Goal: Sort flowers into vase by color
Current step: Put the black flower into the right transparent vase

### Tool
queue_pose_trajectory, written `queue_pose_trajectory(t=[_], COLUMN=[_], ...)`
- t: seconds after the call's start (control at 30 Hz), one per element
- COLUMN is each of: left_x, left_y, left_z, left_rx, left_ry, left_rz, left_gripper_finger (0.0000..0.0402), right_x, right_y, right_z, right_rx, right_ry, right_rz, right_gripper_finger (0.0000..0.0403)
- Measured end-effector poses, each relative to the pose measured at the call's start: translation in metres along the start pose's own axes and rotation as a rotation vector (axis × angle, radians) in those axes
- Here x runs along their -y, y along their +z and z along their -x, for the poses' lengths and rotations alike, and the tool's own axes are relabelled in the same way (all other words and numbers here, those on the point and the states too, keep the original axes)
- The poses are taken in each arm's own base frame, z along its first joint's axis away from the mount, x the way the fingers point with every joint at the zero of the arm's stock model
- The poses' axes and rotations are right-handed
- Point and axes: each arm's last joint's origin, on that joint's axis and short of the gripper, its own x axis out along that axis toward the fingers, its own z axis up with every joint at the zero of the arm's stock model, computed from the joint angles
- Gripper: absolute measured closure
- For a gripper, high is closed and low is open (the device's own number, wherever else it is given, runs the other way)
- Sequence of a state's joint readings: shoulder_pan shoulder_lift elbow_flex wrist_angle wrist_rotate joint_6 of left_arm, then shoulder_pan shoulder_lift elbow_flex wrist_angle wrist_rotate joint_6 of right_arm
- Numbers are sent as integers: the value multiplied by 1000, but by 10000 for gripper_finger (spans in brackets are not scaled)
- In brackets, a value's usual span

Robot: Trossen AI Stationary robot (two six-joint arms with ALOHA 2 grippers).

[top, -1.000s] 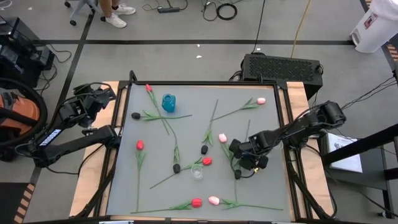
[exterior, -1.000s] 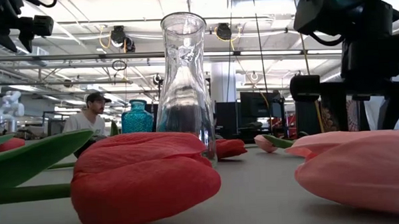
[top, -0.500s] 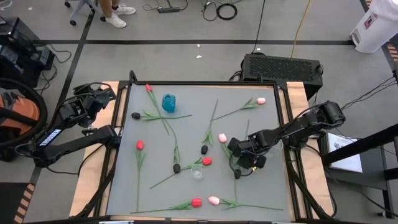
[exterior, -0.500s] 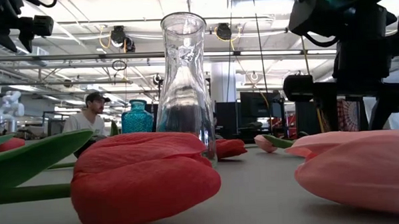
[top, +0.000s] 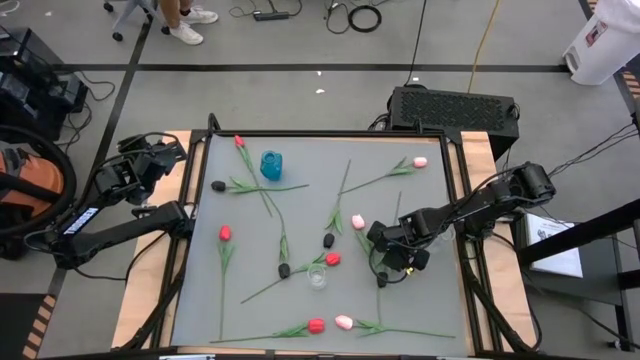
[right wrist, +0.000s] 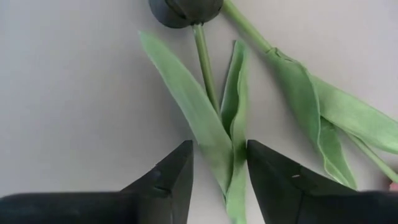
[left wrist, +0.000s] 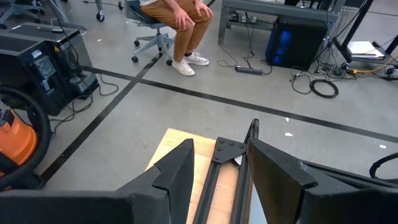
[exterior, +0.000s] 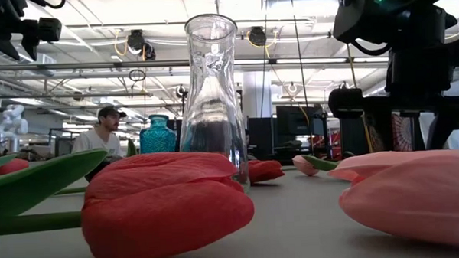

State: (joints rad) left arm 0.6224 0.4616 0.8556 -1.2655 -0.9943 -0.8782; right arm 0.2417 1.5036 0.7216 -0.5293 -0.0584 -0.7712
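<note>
Tulips lie flat and scattered on the grey table [top: 300,205]: red ones [top: 225,233], pink ones [top: 358,221] and black ones [top: 328,240]. A clear glass vase [top: 318,276] stands near the middle and a blue vase [top: 271,164] stands far left. My right gripper [top: 393,262] is open and low over a black tulip [top: 382,281]. In the right wrist view its fingers stand on either side of that tulip's stem and leaves [right wrist: 219,134], with the bud [right wrist: 185,9] ahead. My left gripper [left wrist: 217,180] waits open beyond the table's left edge.
A red tulip [exterior: 167,204] and a pink tulip [exterior: 415,195] lie close to the low camera, with the clear vase [exterior: 213,91] behind them. A pink tulip's stem and leaves [right wrist: 323,106] lie right beside the black one. A person sits beyond the table's far side.
My right gripper has edged a little toward the table's left, staying open over the black tulip. The flowers and vases have kept their places.
</note>
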Motion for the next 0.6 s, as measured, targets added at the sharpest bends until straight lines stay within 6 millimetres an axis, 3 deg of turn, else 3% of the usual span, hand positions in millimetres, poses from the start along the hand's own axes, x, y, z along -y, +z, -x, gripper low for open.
queue_pose_trajectory(t=[0.6], left_x=[0], left_y=[0], left_z=[0], left_rx=[0], left_ry=[0], left_rz=[0], left_gripper_finger=[245], right_x=[0], right_y=[0], right_z=[0], right_rx=[0], right_ry=[0], right_rz=[0], right_gripper_finger=[380])
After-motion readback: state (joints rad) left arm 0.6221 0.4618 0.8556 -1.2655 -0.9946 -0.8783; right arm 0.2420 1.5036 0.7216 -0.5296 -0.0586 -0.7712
